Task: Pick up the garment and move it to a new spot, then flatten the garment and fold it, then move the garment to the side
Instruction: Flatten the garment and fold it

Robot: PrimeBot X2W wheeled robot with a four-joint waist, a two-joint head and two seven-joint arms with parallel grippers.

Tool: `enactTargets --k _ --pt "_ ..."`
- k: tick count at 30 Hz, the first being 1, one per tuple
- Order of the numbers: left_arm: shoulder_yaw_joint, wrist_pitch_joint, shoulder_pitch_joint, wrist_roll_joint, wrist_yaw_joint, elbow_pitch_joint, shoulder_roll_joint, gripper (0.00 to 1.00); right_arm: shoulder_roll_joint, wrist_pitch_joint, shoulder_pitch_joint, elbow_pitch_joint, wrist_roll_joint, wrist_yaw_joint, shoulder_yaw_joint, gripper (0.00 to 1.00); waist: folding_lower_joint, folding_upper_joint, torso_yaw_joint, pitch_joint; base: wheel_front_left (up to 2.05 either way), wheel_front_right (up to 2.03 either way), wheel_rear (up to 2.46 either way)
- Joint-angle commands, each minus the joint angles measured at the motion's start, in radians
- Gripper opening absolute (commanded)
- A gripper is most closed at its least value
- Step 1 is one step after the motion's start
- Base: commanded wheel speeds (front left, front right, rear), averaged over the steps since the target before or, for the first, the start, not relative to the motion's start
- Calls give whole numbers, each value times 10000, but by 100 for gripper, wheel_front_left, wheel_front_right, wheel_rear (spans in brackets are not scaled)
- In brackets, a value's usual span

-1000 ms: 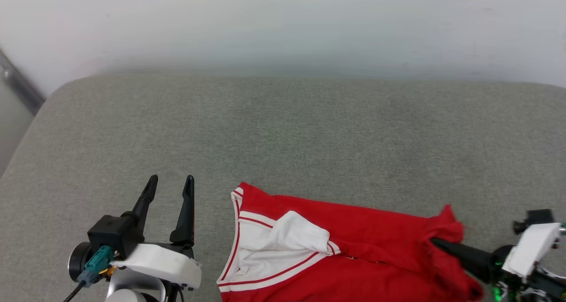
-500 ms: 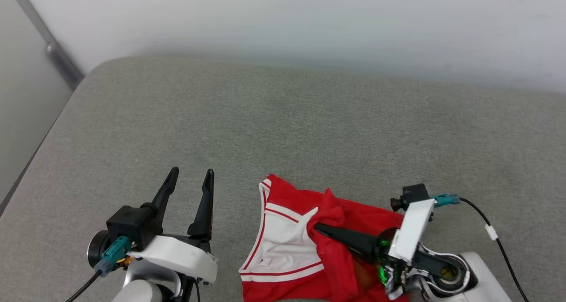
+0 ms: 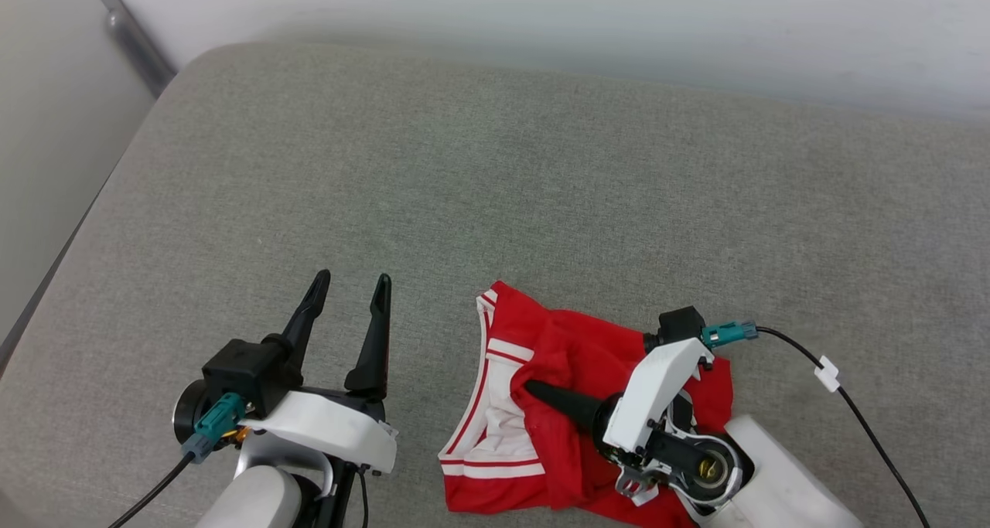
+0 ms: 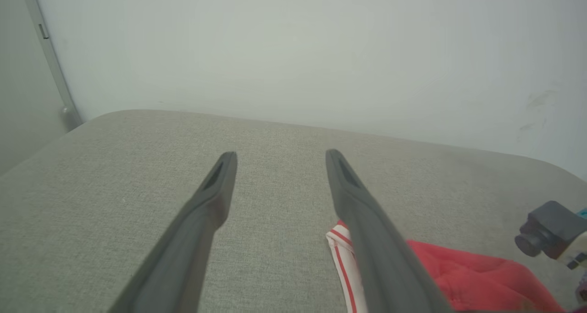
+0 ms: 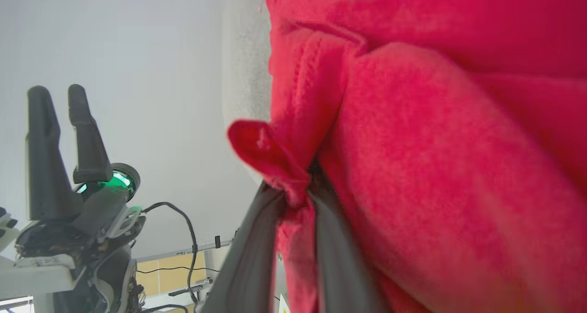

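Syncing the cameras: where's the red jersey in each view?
Head view: red jersey lower centre, bunched on the grey cushion.
Left wrist view: red jersey in the bottom right corner.
Right wrist view: red jersey across the right half, a fold pinched by the right gripper.
Shared landmark: the open left gripper.

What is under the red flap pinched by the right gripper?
White, red-striped fabric of the garment shows past the left edge of the flap, on the grey cushion. What lies farther under the flap is covered.
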Motion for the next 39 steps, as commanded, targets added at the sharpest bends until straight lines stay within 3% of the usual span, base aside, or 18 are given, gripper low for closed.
enactTargets --k 1,8,12,18,24,28,32,39 --pt "42 -61 -101 35 -31 58 -22 100 -33 -263 -217 52 -29 -4 40 100 -1 0 -49 -10 0 0 0" --pt "85 -116 71 46 -34 216 59 100 -164 -991 -487 -452 -329 -3 446 100 -1 0 -393 -302 0 0 0" --pt "84 -73 205 39 43 213 114 100 -710 -1739 -543 -1019 -1172 -4 737 100 -1 0 -684 -549 0 0 0" --pt "184 -45 509 -42 240 180 261 100 -1949 -3940 -375 -917 -3983 -4 450 100 -1 0 -1248 -898 0 0 0" --pt "393 -40 861 -120 472 181 433 100 -2619 -5571 404 -594 -6768 -4 -1469 100 -1 0 -1813 -1152 0 0 0" --pt "549 -73 1074 -154 631 186 580 100 -2572 -6046 1324 -1553 -8360 -4 -3063 100 -1 0 -2089 -1240 0 0 0" --pt "641 -109 1298 -84 757 236 697 100 -2029 -5906 2570 -3330 -9771 -4 -4485 100 -1 0 -2215 -1412 0 0 0" --pt "609 -146 1556 7 818 282 766 100 -774 -4785 4728 -6321 -11036 -4 -5390 100 -1 0 -2198 -1703 0 0 0"
